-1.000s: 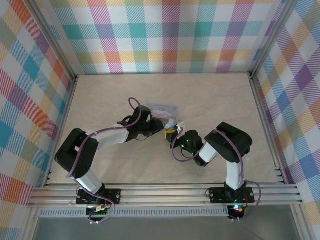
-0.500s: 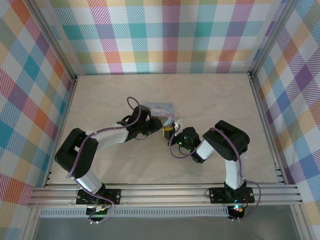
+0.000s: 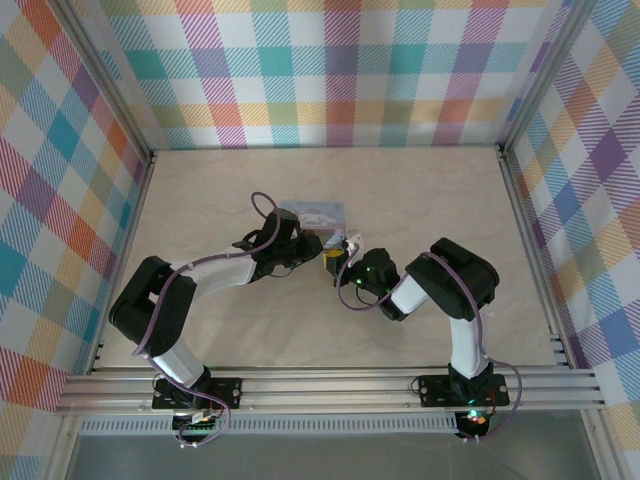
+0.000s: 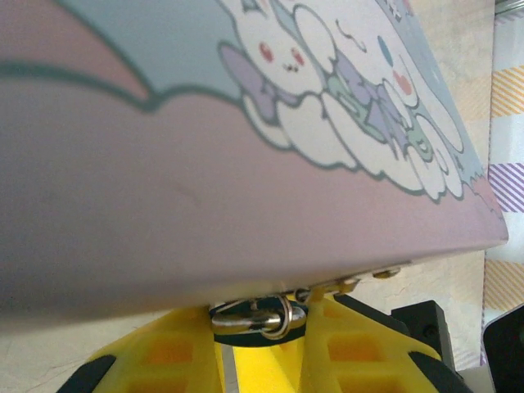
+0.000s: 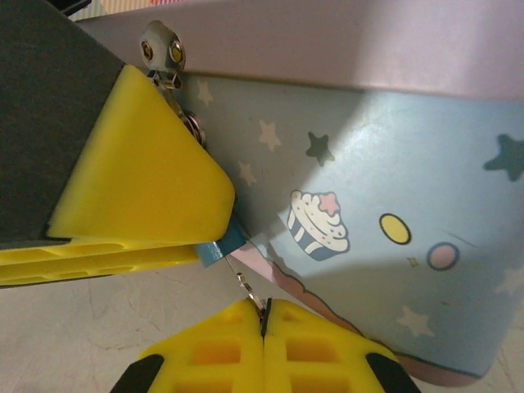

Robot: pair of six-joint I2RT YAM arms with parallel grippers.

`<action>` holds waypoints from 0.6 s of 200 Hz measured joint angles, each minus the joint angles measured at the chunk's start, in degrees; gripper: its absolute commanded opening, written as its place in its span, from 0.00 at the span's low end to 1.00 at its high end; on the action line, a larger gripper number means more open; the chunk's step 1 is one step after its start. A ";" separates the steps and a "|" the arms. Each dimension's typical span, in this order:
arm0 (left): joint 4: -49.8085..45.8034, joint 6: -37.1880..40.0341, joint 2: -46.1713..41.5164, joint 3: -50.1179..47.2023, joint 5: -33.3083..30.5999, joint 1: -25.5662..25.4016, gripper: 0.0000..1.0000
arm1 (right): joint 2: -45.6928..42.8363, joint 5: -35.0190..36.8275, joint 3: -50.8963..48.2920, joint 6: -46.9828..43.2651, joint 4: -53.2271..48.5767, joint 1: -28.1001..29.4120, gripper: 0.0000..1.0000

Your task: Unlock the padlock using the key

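Your left claw (image 4: 264, 332) pinches the padlock (image 5: 215, 248) at the tin's (image 5: 393, 147) 5 o'clock; your right claw (image 5: 264, 319) pinches the key (image 5: 248, 291), tip touching padlock.

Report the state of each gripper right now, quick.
Left gripper: closed, holding the padlock.
Right gripper: closed, pinching the key.
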 measured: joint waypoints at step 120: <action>0.00 -0.02 0.02 -0.31 0.90 0.00 0.11 | -1.57 -2.99 0.33 1.55 -2.80 -0.31 0.00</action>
